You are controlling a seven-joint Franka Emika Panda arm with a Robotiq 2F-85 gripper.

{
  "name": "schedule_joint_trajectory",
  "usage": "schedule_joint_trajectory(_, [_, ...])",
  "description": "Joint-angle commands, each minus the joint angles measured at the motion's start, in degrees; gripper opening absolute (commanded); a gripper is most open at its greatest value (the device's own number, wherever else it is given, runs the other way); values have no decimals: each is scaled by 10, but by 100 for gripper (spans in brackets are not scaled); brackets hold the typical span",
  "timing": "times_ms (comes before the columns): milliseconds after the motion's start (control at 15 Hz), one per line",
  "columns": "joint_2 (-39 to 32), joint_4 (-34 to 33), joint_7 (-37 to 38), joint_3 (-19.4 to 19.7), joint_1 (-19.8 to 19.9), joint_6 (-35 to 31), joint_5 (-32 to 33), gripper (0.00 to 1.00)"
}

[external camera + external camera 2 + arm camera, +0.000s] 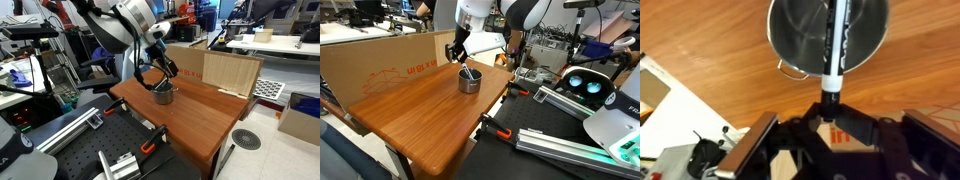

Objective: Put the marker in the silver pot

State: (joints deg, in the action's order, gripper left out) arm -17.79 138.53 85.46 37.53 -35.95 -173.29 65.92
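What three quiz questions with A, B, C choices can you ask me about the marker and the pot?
1. Where is the marker?
A. Flat on the table
B. In the silver pot, poking out over its rim
C. On a cardboard box

2. What colour is the table?
A. Brown wood
B. White
C. Green

3. What are the robot's fingers doing?
A. Squeezing the marker
B. Pinching the pot's rim
C. Spread open, holding nothing

Answers:
1. B, because in the wrist view and an exterior view one end of the marker sits inside the pot.
2. A, because both exterior views show a brown wooden top.
3. A, because the wrist view shows the fingers closed, with the marker held between them.
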Motion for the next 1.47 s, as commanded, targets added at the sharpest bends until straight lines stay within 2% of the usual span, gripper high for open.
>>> schedule_joint_trajectory(0, [-9, 0, -13, -9, 11, -5, -18, 49])
schedule_joint_trajectory(133, [-10, 0, -12, -10, 10, -5, -19, 57])
schedule_joint_trajectory(533, [-3, 1, -10, -9, 8, -8, -20, 99])
schedule_joint_trajectory(1000, [38, 12, 1, 1, 1, -15, -7, 100])
schedule_joint_trajectory(1400, [124, 59, -46, -13, 10, -44, -27, 100])
